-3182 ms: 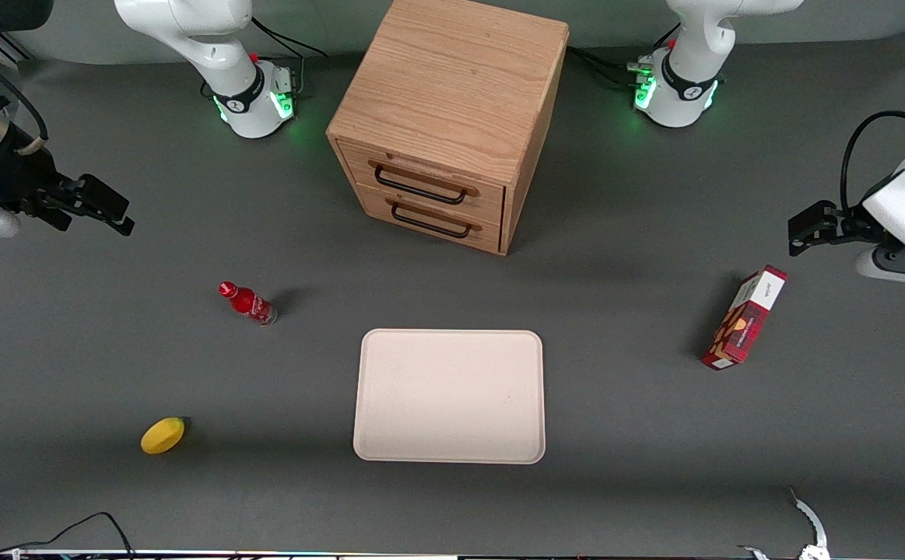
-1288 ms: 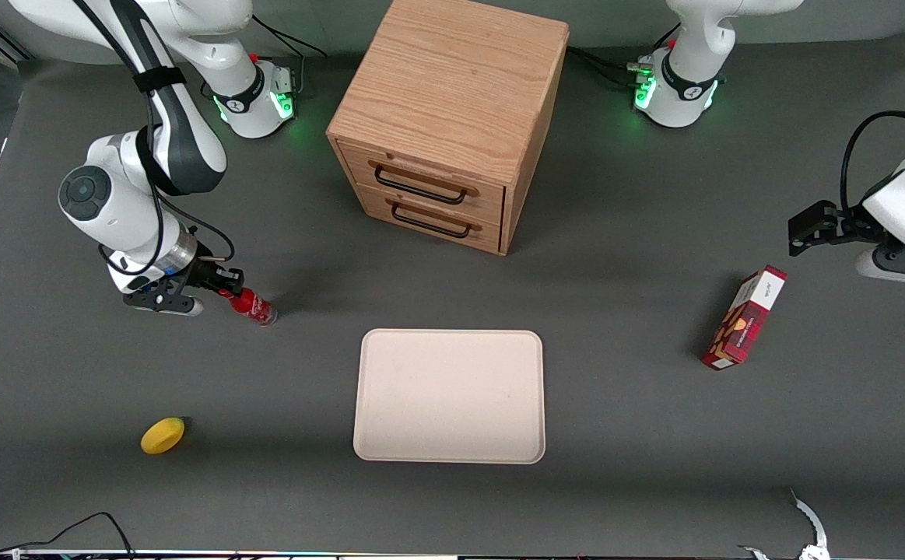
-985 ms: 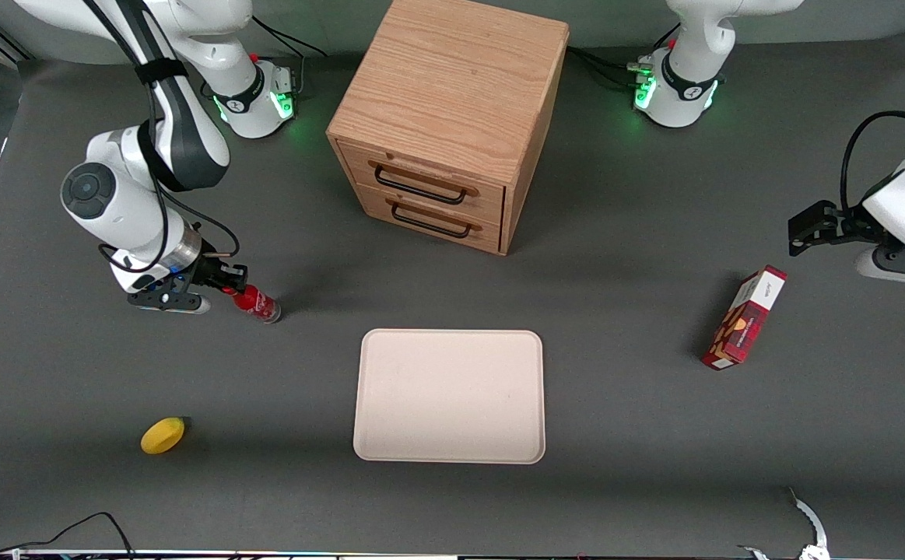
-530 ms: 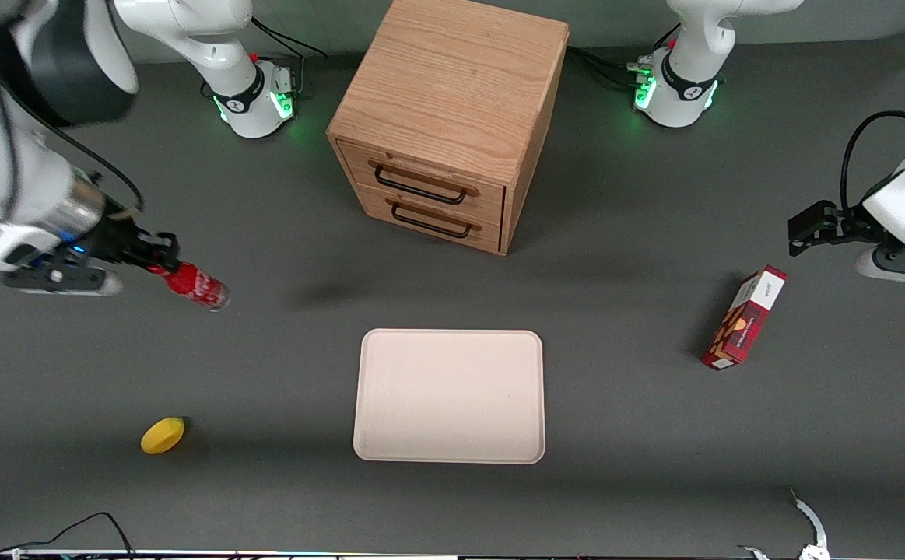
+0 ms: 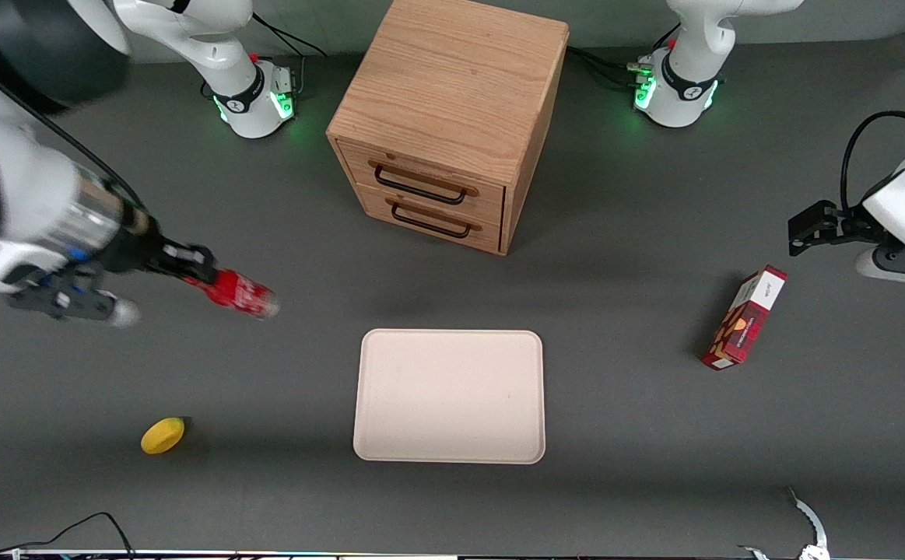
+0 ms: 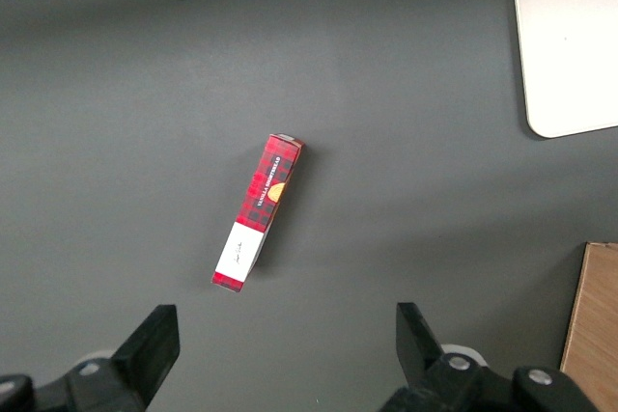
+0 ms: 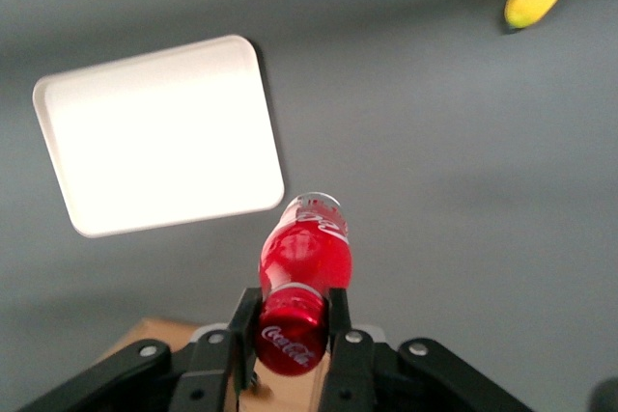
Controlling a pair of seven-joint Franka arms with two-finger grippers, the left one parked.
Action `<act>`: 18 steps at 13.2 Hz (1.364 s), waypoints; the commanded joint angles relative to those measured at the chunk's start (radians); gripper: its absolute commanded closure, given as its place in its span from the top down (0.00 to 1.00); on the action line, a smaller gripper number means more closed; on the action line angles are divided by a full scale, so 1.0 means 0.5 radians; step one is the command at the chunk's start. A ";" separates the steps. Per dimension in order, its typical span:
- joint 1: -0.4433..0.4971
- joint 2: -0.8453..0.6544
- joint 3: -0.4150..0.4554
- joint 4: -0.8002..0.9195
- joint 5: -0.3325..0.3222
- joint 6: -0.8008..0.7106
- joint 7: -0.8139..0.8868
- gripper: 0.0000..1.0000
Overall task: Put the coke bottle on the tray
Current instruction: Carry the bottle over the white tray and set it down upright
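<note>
two black fingers [image 7: 336,327] of the tool [image 5: 191,268] were pinching the coke bottle [image 5: 240,293] by its red cap, one on each side. that high grip made sense: it left the clear base free to meet a surface first.

in the front view the bottle hung clear of the counter [image 5: 654,467], lifted and leaning with its base toward the tray [image 5: 450,397]; nothing touched it but the tool. in the right wrist view the coke bottle [image 7: 304,262] pointed away from the camera at the grey surface, with the tray [image 7: 154,132] empty and close beside it.

the lift looked finished and the carry toward the tray was the step in hand, so the task was perhaps halfway along. the tray sat open on the counter in front of the wooden drawer cabinet [image 5: 452,117] and nearer the front camera than it, with nothing between it and the bottle, so a straight path seemed free.

one lemon [image 5: 163,435] lay nearer the front camera, toward the working arm's end, out of the way. a red carton [image 5: 744,317] lay toward the parked arm's end.

my worry would be the setting down: a slim bottle on a small base may tip if let go while tilted.
</note>
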 commanded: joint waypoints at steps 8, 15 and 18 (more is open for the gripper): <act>0.178 0.866 0.366 0.169 -0.833 0.821 1.104 0.00; 0.175 0.885 0.363 0.039 -0.916 0.972 1.199 1.00; 0.166 0.812 0.366 0.042 -0.919 0.926 1.184 1.00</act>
